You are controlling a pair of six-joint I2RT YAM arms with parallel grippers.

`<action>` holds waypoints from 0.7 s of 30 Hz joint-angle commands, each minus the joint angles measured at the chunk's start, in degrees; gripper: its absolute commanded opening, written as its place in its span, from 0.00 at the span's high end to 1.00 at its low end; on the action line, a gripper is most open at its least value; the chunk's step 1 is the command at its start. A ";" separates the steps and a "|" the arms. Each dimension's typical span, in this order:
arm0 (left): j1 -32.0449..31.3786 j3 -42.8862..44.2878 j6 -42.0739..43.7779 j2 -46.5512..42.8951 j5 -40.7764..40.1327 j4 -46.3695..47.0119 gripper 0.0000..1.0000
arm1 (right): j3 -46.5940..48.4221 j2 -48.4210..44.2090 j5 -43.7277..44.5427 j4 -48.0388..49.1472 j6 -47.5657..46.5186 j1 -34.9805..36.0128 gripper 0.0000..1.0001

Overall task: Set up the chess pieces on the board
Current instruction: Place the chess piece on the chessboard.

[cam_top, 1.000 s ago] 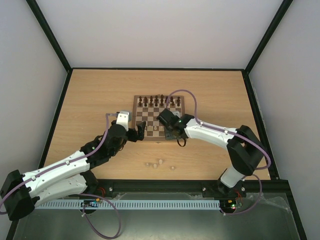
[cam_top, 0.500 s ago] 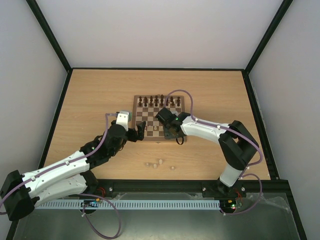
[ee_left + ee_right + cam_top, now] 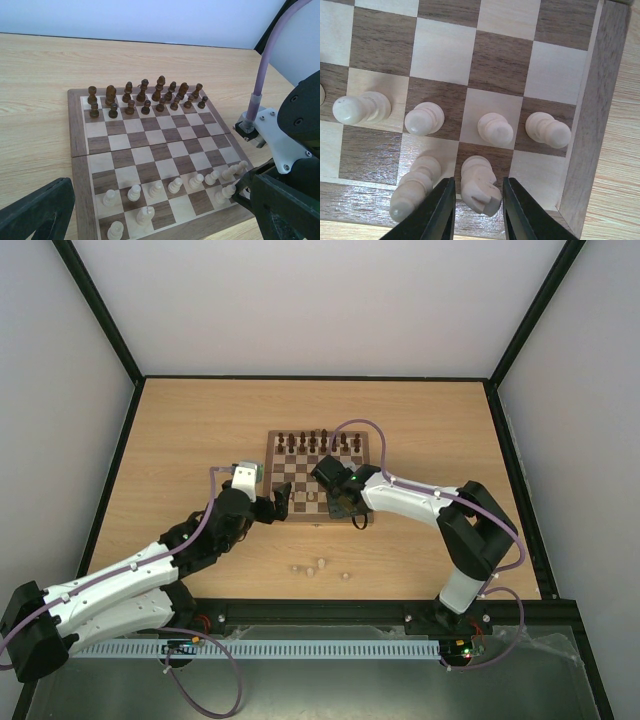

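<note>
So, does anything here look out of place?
Yes. A few pale chess pieces sit loose on the table, in front of the board rather than on it, while its nearest row has empty squares.

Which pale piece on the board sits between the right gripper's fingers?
The knight, on the dark back-row square beside the vacant corner square. Only it stands between the right gripper's fingers; the other pale pieces stand outside them.

A pale wood-grain worktop (image 3: 200,430) lies under even light. Plain white walls (image 3: 320,300) enclose it on three sides, with black posts (image 3: 100,310) at the corners.
</note>
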 commanded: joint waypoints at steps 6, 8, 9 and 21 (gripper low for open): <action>-0.07 1.70 -0.29 -0.70 0.26 0.26 0.01 | 0.27 -2.87 0.03 -2.70 0.72 -0.14 0.73; -0.06 1.66 -0.31 -0.65 0.28 0.34 0.01 | -0.36 -4.49 -0.64 -2.29 0.53 -0.14 0.72; -0.06 1.73 -0.28 -0.61 0.29 0.35 0.01 | -0.76 -5.61 -0.97 -2.07 0.49 -0.11 0.71; -0.08 1.66 -0.22 -0.03 -0.16 0.44 0.01 | -10.82 -20.78 -4.90 0.37 2.15 3.24 0.50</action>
